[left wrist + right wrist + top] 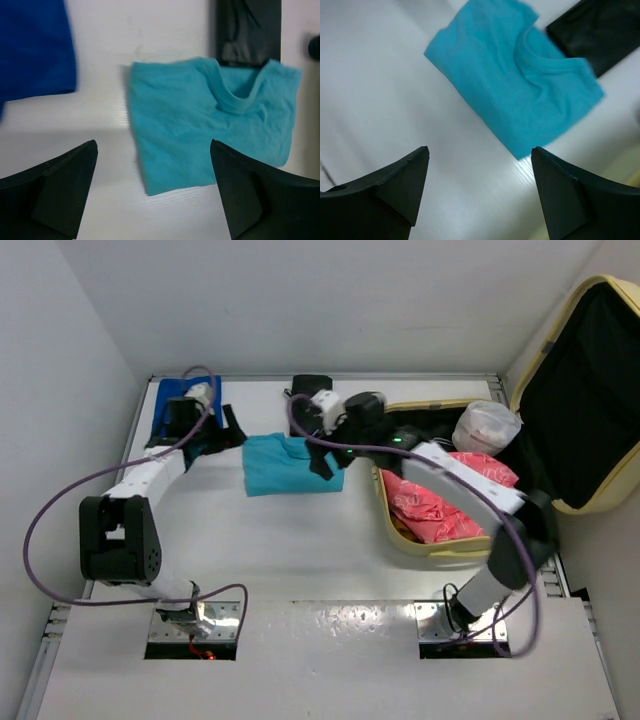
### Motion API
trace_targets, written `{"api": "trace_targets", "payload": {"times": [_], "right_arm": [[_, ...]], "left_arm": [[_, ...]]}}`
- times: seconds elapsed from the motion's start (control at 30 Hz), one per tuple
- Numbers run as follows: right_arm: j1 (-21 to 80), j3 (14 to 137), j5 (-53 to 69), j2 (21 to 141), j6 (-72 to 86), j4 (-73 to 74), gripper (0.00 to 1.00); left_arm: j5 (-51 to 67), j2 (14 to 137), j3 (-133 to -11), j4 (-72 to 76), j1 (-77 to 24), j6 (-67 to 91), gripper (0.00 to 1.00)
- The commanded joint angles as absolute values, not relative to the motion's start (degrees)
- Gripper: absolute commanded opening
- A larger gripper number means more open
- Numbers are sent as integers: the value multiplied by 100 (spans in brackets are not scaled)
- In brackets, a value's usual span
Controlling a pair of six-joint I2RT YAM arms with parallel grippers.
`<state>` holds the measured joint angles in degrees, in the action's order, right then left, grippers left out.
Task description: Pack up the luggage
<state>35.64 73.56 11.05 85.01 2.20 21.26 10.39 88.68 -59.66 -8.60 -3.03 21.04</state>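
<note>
Top external view: the pale yellow luggage [580, 400] lies open at the desk's far right corner, its lid raised toward the right edge and pink clothing [440, 505] inside. The right claw [479, 150] hangs just left of it, by the teal shirt [285, 462], spread wide and empty. The left claw [152, 145], also wide, hovers by the blue garment [35, 45] at the far left corner.

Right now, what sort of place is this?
Probably a robot lab cell, not a home: white walled table, left arm and right arm bolted at its edge, open suitcase and folded teal shirt laid out.
</note>
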Motion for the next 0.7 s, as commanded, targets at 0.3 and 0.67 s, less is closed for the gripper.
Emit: {"api": "trace_targets", "payload": {"times": [0.3,0.67], "right_arm": [[4096,10598,756,12664,414,2029,100],[4219,11435,104,14045,325,3261,100]], "left_arm": [[1477,7849,-5784,-1265,1335,2040,100],[1722,8103,-5906,-1266,1933,1986,100]]}}
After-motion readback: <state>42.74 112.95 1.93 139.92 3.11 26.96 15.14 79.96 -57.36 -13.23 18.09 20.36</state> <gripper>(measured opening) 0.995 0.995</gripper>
